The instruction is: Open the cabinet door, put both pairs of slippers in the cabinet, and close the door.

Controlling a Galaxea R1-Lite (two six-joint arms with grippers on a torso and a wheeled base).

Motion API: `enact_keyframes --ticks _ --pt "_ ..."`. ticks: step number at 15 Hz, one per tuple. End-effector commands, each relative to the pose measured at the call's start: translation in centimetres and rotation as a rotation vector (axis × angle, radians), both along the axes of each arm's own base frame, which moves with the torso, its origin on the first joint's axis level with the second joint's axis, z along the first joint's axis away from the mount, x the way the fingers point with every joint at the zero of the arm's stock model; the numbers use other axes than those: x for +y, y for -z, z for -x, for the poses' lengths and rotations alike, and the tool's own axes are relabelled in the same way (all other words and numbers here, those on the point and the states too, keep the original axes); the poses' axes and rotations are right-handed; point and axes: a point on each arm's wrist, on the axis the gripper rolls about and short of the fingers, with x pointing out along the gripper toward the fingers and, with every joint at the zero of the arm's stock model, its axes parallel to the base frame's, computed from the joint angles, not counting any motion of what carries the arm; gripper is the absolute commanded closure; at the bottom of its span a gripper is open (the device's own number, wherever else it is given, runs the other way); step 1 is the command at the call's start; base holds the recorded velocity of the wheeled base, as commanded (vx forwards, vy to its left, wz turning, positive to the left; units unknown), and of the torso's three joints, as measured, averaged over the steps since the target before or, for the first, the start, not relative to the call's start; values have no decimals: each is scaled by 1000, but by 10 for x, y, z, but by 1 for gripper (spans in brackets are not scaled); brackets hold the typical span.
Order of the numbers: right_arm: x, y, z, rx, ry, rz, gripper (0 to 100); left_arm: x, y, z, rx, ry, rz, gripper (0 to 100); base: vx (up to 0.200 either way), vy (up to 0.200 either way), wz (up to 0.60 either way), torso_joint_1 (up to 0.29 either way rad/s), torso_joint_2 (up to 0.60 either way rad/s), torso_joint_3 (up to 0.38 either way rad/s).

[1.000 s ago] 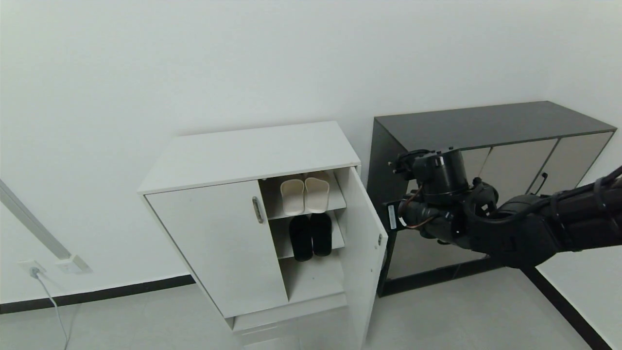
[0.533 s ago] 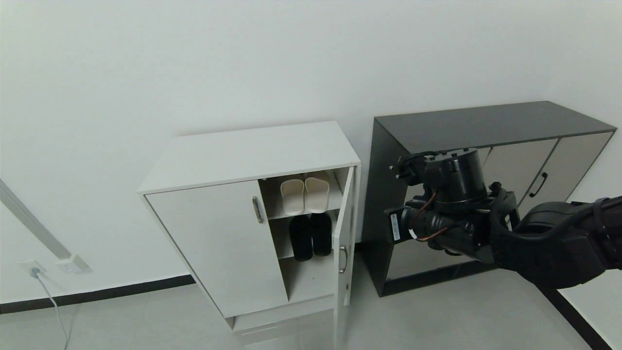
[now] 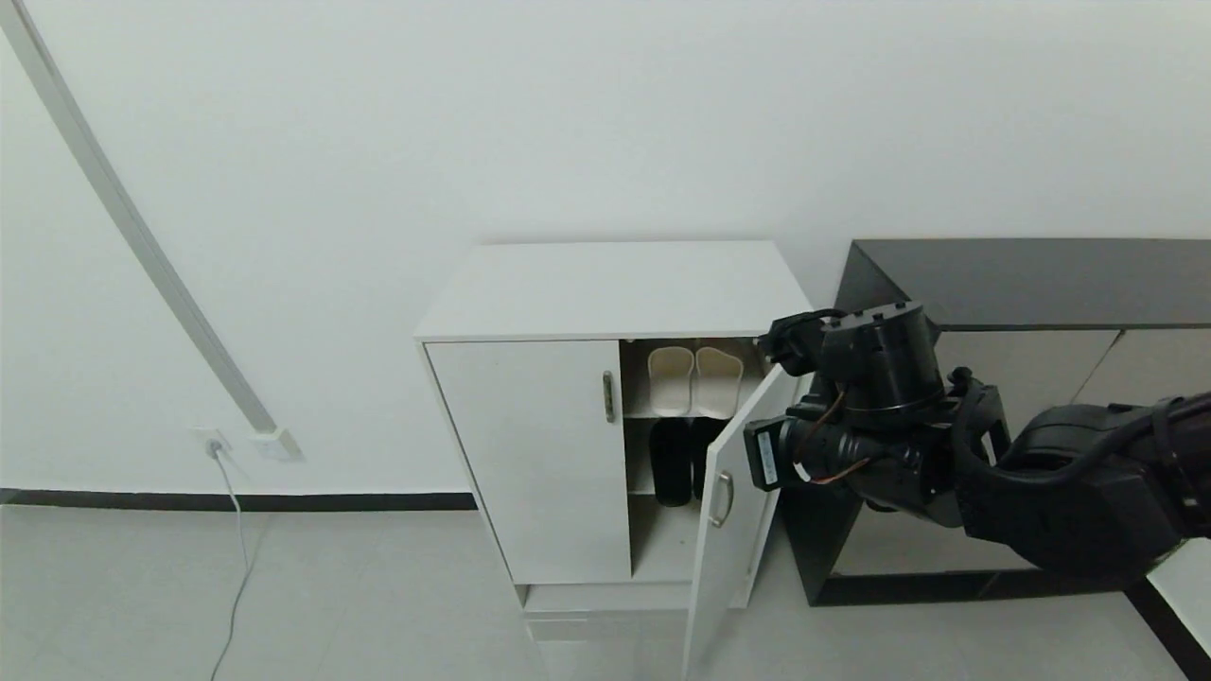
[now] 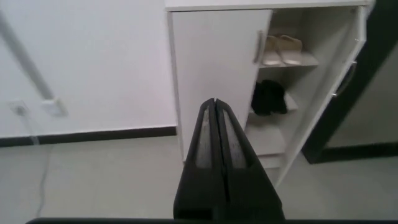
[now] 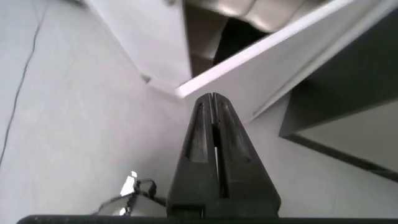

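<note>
Head view: the white cabinet (image 3: 605,284) stands against the wall, with its left door shut and its right door (image 3: 724,558) half open.
Slippers: the beige pair (image 3: 695,380) lies on the top shelf and the black pair (image 3: 674,463) on the shelf below, so both are already inside.
Step in hand: judging from this, only the closing of the right door is left.
Right arm: the right tool (image 5: 213,102) has its fingers pressed together and holds nothing; it is near the outer side of the right door.
Left arm: the left tool (image 4: 215,106) is also closed and empty, well apart from the cabinet and pointing toward it.
Good way: the robot should push on the outer face near the handle (image 3: 724,498), far from the hinge, and follow the arc of the door until it meets the frame.
Care: a fast push may let the door bounce open again, so a slow, steady push is better.
</note>
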Motion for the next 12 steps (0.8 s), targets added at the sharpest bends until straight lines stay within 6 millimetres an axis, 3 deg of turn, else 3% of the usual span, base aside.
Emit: enact_keyframes --ticks 1,7,12 --pt "-2 0 2 -2 0 7 100 0 0 0 1 0 0 100 0 0 0 0 0 0" --pt "-23 22 26 58 -12 107 100 0 0 0 1 2 0 100 0 0 0 0 0 0" --pt "-29 40 33 85 -12 130 100 0 0 0 1 2 0 100 200 0 0 -4 -1 -1"
